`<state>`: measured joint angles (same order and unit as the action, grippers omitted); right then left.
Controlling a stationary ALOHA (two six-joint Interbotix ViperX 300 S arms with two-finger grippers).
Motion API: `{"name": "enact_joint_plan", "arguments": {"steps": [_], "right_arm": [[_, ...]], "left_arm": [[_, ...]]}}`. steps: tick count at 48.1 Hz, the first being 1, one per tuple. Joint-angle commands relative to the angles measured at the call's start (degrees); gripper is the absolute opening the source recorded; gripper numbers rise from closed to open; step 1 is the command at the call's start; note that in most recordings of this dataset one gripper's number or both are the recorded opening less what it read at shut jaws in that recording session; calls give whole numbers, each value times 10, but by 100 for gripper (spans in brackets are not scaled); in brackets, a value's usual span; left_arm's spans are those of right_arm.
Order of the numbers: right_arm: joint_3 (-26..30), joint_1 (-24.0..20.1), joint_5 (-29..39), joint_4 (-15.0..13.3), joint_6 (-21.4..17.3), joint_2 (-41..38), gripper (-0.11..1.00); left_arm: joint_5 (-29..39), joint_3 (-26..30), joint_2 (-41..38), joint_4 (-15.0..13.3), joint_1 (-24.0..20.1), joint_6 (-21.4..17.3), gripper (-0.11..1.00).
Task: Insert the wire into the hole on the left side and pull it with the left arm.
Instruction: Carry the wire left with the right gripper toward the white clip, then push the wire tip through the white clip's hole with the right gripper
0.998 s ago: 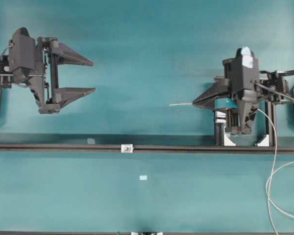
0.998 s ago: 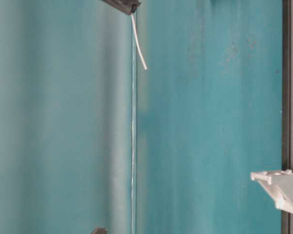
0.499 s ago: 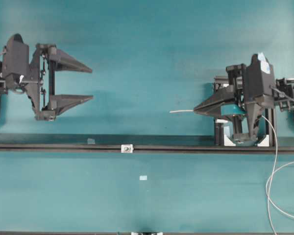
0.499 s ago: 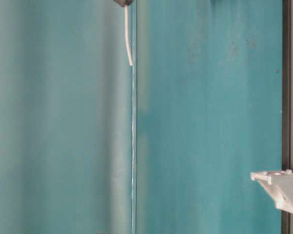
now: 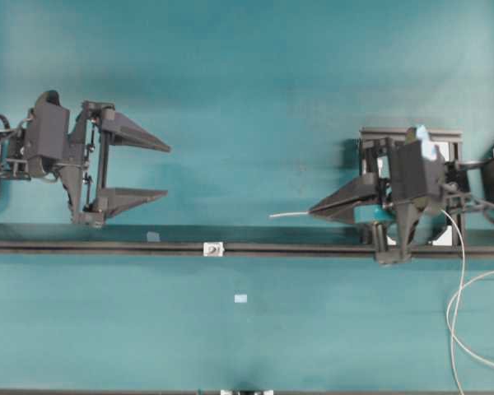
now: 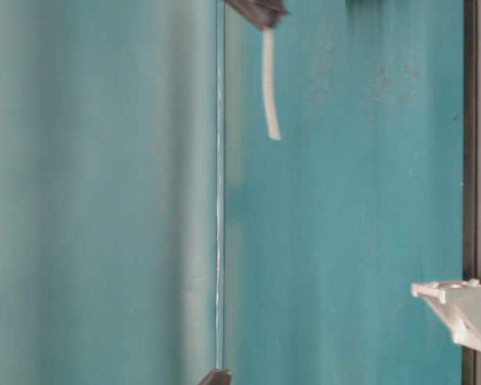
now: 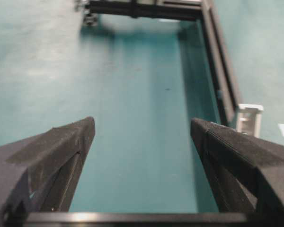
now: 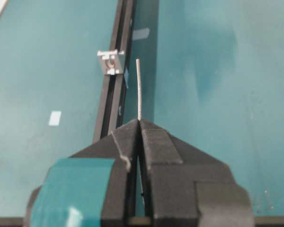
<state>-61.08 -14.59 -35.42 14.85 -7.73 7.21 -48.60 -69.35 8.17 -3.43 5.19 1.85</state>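
Observation:
My right gripper (image 5: 313, 211) (image 8: 139, 120) is shut on the wire (image 5: 290, 214) (image 8: 138, 89) (image 6: 269, 95). Its stiff free end sticks out leftward from the fingertips, just above the black rail (image 5: 313, 247). The hole (image 5: 213, 248) (image 8: 110, 61) is a dark opening in a small silver block on that rail, left of and slightly below the wire tip. The rest of the wire loops away at the far right (image 5: 457, 321). The left arm's gripper (image 5: 166, 170) (image 7: 142, 124) stands open with nothing between its fingers, above the rail and left of the block.
A black rail (image 8: 114, 99) runs across the table from side to side. Small pale tape rectangles (image 5: 240, 299) (image 5: 153, 237) lie near it. A black frame with white brackets (image 5: 445, 237) stands under the right arm. A white bracket (image 6: 457, 309) shows in the table-level view.
The right gripper has moved left and down toward the rail, carrying the wire tip closer to the block. The left gripper has shifted right and down toward the rail, still open.

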Motion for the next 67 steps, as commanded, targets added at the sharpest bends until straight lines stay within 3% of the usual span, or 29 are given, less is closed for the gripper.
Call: {"name": "enact_joint_plan", "arguments": {"steps": [1,9,17,23,32,44,67], "right_arm": [[18,-25,-26,56,30,-20,5],[38,-75,-83,148,93,-65,5],[56,-107,-134,205,114,-117,5],[71,-115,-145,232,116,-152,5],[91,-118,-152,236,119,-184,5],[105,-136,-187,236,120,-209,5],[124,-148,-196,253,120,-239,5]], "left_arm": [[-23,12,-11,-1,17,0,61],[-37,19,-34,-1,36,1,61],[-51,23,-54,-3,47,2,61],[-58,26,-72,-6,50,13,61],[-65,36,-109,-6,54,40,61],[-112,44,-158,-6,65,42,61],[-125,64,-207,-6,75,42,60]]}}
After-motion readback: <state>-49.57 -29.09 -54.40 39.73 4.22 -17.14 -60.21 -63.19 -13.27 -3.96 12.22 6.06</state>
